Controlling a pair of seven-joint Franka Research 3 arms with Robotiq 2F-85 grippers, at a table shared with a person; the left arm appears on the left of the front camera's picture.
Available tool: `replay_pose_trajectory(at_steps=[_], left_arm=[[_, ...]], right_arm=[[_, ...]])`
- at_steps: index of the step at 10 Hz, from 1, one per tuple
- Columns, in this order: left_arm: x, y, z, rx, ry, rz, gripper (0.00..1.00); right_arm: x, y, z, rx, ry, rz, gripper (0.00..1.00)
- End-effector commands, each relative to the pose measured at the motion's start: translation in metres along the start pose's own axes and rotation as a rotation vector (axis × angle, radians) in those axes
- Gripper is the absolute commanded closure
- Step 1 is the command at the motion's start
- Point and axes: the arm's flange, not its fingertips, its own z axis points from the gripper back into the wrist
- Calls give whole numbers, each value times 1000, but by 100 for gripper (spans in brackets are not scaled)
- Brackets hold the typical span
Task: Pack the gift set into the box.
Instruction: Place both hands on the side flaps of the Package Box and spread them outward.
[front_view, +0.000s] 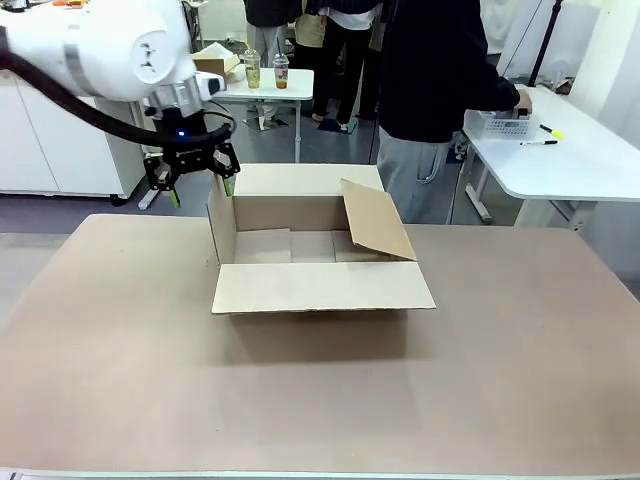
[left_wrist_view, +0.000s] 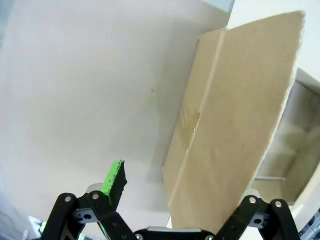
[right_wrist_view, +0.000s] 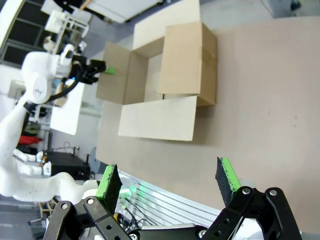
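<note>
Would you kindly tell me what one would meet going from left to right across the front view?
left gripper → box → light grey tray on the far white table → small yellow-green bit

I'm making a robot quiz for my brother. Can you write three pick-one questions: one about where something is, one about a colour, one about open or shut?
1. Where is the left gripper?
A. At the left flap of the box
B. Far over on the right side
C. Deep inside the box
2. What colour are the gripper pads?
A. Red
B. Blue
C. Green
3. How is the right gripper?
A. Shut on a flap
B. Open and empty
C. Shut on a pen
Answers: 1 A, the flap stands between its jaws; 2 C, the pads are bright green; 3 B, wide gap, nothing in it.
</note>
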Motion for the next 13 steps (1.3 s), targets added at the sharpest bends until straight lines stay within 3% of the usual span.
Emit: replay_pose_trajectory(at_steps=[1,6,8,9,13], left_arm=[[-10,34,-9,-103,13,-3,0],[-6,100,-33,-405,-10,-52,0],[-7,127,-42,-608,11,-69,0],[2,93,-32,-388,-19,-21,0],[2,93,-32,-388,-19,-21,0]], right_arm=[[2,0,2,24,0,15,0],[2,0,2,24,0,15,0],[2,0,2,24,0,15,0],[2,0,2,24,0,15,0],[2,0,2,24,0,15,0]])
